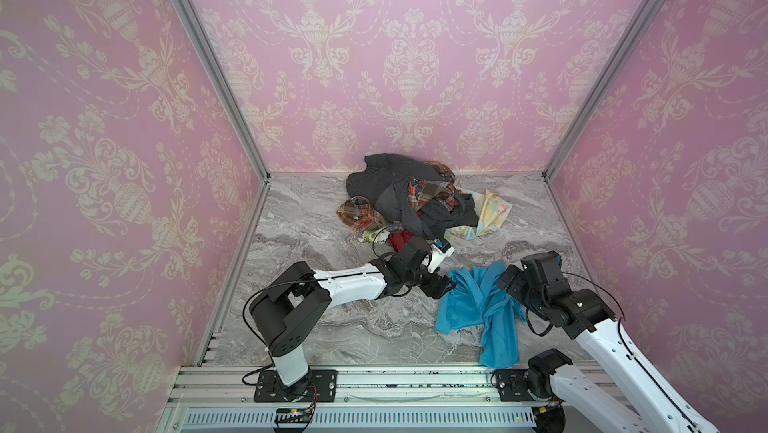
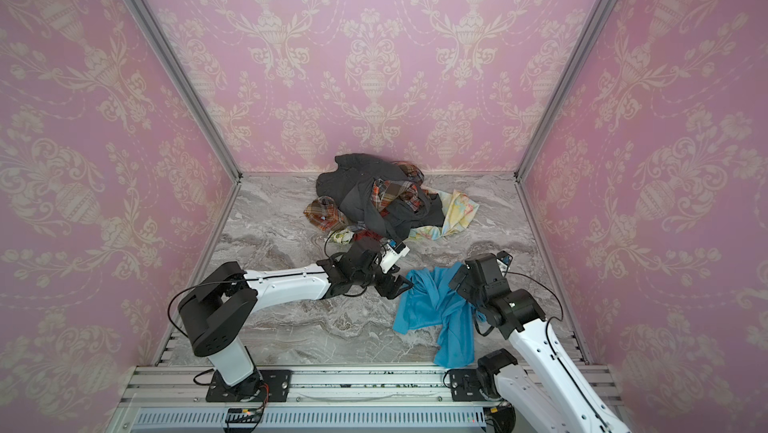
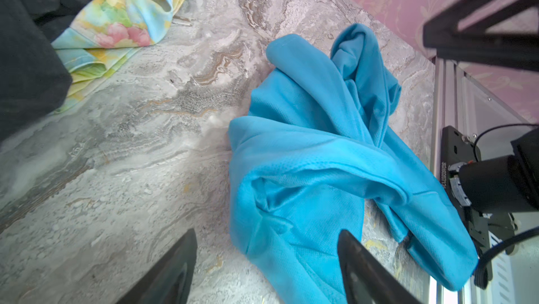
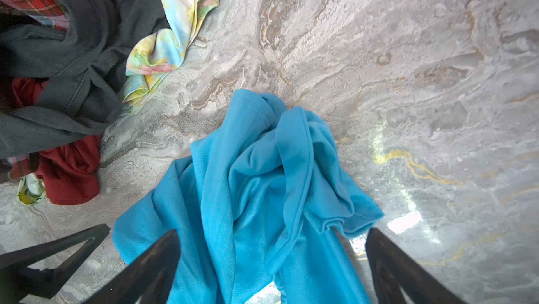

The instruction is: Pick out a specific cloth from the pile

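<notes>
Fingers (image 3: 169,276) parted on left gripper (image 3: 267,231), right gripper (image 4: 272,231), one cloth (image 1: 473,306), one pile (image 1: 399,194)

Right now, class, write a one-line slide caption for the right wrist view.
Open right hand over the crumpled turquoise cloth, lying apart from the clothes pile on the marble tabletop.

Left claw (image 3: 267,230) jaws apart; right claw (image 4: 271,230) jaws spread wide; arms angled inward.

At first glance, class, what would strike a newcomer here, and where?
The bright turquoise cloth lies crumpled on the marble table, the open left gripper and right gripper flanking it. Behind, by the pink patterned wall, sits the pile of dark grey, plaid and floral garments.
</notes>
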Controlling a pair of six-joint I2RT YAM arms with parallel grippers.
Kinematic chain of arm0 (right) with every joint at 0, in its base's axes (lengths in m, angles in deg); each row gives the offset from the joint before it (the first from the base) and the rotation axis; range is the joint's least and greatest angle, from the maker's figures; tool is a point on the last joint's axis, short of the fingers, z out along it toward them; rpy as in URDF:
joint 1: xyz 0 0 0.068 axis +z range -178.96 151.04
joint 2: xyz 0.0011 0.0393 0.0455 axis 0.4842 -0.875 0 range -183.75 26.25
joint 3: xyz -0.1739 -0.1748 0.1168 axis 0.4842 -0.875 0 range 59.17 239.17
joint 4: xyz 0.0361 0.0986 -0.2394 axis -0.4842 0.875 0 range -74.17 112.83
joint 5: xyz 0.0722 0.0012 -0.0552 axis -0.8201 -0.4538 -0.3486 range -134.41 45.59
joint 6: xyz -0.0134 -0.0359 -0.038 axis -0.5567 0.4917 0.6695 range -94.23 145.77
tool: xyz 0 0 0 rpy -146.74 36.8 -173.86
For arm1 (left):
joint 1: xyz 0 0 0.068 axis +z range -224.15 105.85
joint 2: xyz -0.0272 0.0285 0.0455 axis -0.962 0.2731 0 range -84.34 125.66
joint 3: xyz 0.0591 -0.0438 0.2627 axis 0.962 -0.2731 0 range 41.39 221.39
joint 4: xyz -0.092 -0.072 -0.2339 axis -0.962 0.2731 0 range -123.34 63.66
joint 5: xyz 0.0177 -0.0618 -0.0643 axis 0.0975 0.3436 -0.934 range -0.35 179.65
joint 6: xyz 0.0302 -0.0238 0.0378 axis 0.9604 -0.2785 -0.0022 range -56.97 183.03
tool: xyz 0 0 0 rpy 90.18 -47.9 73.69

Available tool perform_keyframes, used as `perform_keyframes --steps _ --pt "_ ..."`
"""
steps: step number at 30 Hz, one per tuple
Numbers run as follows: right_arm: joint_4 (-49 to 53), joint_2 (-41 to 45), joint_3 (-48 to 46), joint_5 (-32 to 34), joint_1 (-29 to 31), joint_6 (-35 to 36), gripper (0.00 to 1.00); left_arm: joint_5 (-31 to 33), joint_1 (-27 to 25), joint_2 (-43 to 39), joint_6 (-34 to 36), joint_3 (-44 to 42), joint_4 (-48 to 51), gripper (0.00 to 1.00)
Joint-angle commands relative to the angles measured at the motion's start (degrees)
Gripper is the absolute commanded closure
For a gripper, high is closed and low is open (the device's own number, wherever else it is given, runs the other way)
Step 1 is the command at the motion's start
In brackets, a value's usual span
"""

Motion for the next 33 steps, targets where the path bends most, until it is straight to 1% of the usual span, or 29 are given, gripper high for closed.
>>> perform_keyframes --steps 1,6,10,12,15,19,22,26,30,33 --pt "-0.5 0.8 -4.2 -4.8 -0.3 -5.4 0.00 -0.8 0.8 3.3 -4.2 1.5 -5.0 0.25" --pt "-4.0 2.5 -9.6 -7.9 -0.3 -10.1 0.01 -1.2 1.4 7.1 -9.8 4.3 -10.8 0.28" --pt "-10.6 5.1 -15.7 -11.9 -0.3 -15.3 0.02 -3.3 1.4 10.4 -12.6 6.7 -12.8 0.32" --pt "-14.7 6.3 -18.3 -13.8 -0.4 -18.5 0.04 -4.2 1.2 11.3 -13.2 7.0 -13.2 0.38" --pt "-19.3 7.7 -20.6 -14.9 -0.2 -22.3 0.06 -5.4 0.8 12.0 -13.1 6.9 -12.5 0.52" --pt "-22.2 6.4 -19.9 -15.5 -0.3 -25.0 0.09 -8.0 0.2 12.7 -13.1 6.3 -12.2 0.66" --pt "-25.4 4.1 -19.6 -16.4 -0.3 -27.3 0.09 -10.0 -0.5 13.8 -12.9 6.6 -11.6 0.73" --pt "-27.5 0.8 -17.7 -16.4 -0.2 -28.3 0.11 -12.9 -1.8 15.0 -13.3 7.2 -11.4 0.78" --pt "-24.8 -0.4 -14.7 -14.1 -0.3 -27.0 0.11 -15.4 -3.0 15.1 -12.6 7.3 -10.2 0.82" --pt "-22.4 -0.9 -12.9 -12.9 -0.2 -25.9 0.11 -17.2 -3.8 14.9 -11.0 8.1 -7.4 0.83"
